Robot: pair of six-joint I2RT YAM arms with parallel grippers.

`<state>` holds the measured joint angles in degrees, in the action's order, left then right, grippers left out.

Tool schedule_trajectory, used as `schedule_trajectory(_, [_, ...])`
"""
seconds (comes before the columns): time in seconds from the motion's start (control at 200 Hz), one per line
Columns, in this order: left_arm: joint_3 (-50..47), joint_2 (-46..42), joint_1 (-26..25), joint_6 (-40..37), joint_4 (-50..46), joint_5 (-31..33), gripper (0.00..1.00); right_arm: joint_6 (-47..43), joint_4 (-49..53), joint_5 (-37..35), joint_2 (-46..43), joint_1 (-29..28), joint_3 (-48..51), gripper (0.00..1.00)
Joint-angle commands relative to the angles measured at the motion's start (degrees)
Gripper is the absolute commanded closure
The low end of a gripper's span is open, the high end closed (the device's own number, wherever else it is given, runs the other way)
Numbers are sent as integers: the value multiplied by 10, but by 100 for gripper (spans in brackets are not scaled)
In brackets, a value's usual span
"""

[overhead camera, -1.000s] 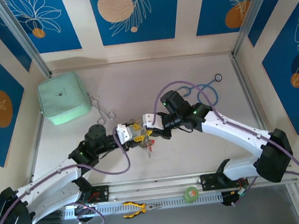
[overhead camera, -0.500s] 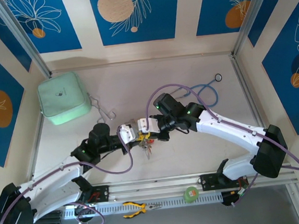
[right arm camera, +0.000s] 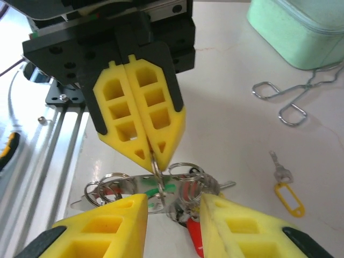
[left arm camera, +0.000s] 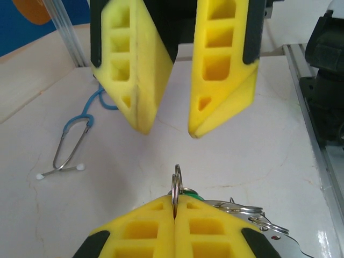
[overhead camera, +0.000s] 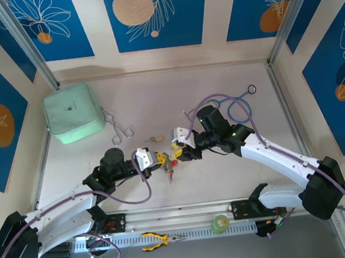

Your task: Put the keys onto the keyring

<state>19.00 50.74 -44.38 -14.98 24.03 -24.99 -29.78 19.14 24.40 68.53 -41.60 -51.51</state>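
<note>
Left fingers (left arm camera: 145,226) clamped on keyring (left arm camera: 176,185), ring standing edge-on. Right fingers (left arm camera: 217,64) apart, at frame top, gap facing the ring.

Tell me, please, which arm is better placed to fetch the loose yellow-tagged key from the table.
Right, probably. The right fingers stand open and hold nothing, while the left fingers are shut on the keyring, steadying the bunch. The yellow-tagged key lies loose on the table.
</note>
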Motion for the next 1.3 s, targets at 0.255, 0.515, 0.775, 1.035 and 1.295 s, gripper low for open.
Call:
schedule_trajectory(0.255, [-1, -4, -2, 18, 75, -24, 100, 17, -28, 44, 20, -2, 11, 72])
schedule_trajectory(0.515, [1, -2, -2, 12, 65, -28, 100, -5, -3, 4, 6, -2, 19, 86])
schedule_trajectory(0.775, [3, 0, -2, 15, 78, -38, 100, 1, -4, 4, 25, -5, 23, 98])
schedule_trajectory(1.035, [6, 2, -3, 19, 85, -46, 100, -3, -1, -12, 36, -22, 13, 98])
schedule_trajectory(1.295, [3, 2, -2, 19, 87, -47, 100, 9, -30, -4, -2, -17, 24, 74])
